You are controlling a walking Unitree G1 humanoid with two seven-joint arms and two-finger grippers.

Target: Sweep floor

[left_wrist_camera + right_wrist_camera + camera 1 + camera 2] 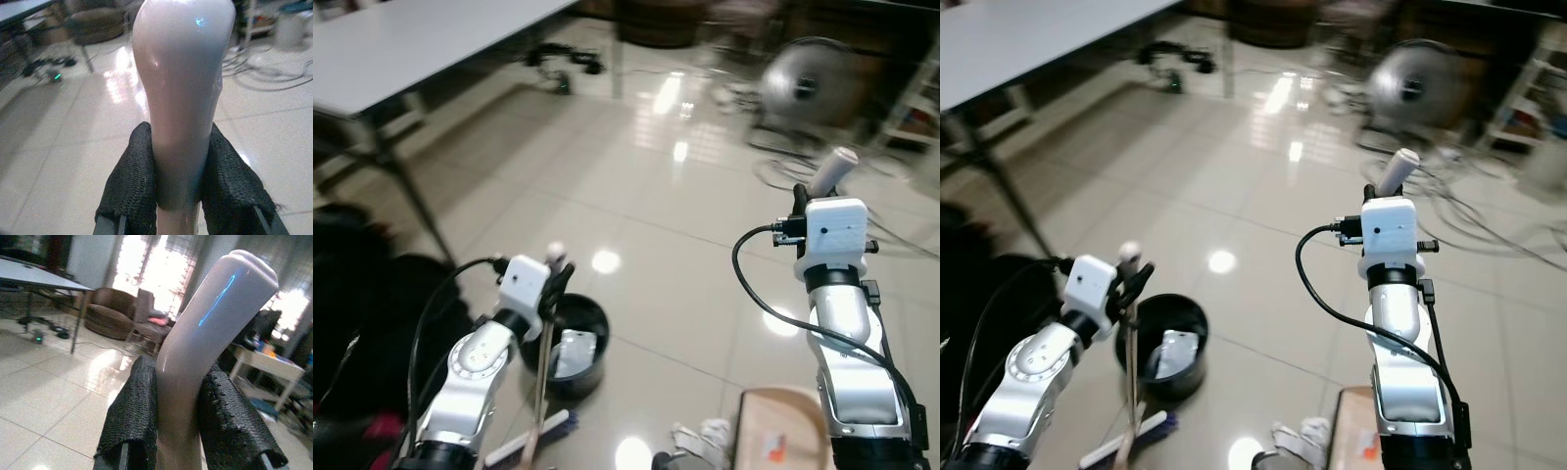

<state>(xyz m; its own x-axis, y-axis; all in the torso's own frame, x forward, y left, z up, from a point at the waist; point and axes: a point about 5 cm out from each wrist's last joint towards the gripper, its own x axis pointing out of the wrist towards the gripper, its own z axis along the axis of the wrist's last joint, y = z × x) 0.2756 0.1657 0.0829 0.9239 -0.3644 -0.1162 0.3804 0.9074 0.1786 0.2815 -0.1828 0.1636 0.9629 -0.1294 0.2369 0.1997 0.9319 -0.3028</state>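
Observation:
My left gripper (pixel 558 278) is low at the left, shut on a thin broom stick (pixel 544 362) just below its rounded pale tip (pixel 182 73). The stick runs down to a white and blue brush head (pixel 530 439) on the floor. In the left wrist view both black fingers (pixel 131 188) press the handle's sides. My right gripper (pixel 806 203) is raised at the right, shut on a bent pale grey handle (pixel 831 171). The right wrist view has that handle (pixel 205 328) squeezed between the fingers (pixel 132 416); what hangs below it is partly hidden behind the arm.
A black bin (pixel 576 345) holding a crumpled silvery thing stands beside the broom. A white table (pixel 401 49) is at the back left, a floor fan (pixel 815 83) and loose cables (pixel 783 171) at the back right. The beige dustpan (pixel 781 429) and a white rag (pixel 701 435) lie near my feet.

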